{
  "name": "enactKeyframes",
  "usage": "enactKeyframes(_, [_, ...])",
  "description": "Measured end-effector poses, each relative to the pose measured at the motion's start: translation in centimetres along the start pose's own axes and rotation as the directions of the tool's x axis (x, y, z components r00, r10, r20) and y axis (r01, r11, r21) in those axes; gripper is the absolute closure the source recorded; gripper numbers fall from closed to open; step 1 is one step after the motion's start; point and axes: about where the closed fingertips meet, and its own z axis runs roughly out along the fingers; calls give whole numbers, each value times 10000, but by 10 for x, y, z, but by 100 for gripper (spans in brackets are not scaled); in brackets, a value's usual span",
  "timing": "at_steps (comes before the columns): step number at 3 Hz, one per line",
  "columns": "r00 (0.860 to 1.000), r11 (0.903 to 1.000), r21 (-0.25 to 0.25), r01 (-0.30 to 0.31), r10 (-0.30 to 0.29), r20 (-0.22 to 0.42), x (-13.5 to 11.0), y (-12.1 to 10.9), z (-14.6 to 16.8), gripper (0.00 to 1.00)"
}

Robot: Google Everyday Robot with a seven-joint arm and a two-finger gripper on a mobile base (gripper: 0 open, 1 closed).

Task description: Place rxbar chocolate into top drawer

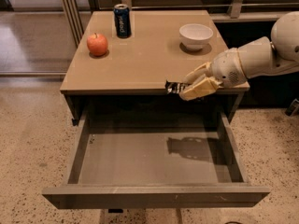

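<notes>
Rxbar chocolate (174, 87): position? — Obs. 1

In the air at the front edge of the table (145, 55), right of centre, above the open top drawer (154, 196). It rests on neither the tabletop nor the drawer bottom. — Obs. 2

Gripper (185, 87)? — Obs. 1

Reaches in from the right, level with the table edge. Its fingers (198, 88) pinch the bar's right end, and the black wrapper sticks out to the left. — Obs. 2

Drawer state? — Obs. 1

Pulled out toward the camera. A shadow (189, 148) falls on its grey bottom, right half. — Obs. 2

Tabletop? — Obs. 1

Apple (97, 44) at back left, soda can (122, 20) near the rear edge, white bowl (195, 35) at back right (all well apart from the bar). — Obs. 2
</notes>
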Motion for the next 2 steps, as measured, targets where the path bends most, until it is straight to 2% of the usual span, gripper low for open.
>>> enactKeyframes(1, [10000,10000,-18,-12,12,-4,0,0,0,100])
enactKeyframes(2, [9989,9995,-192,261,-268,-374,18,15,14,100])
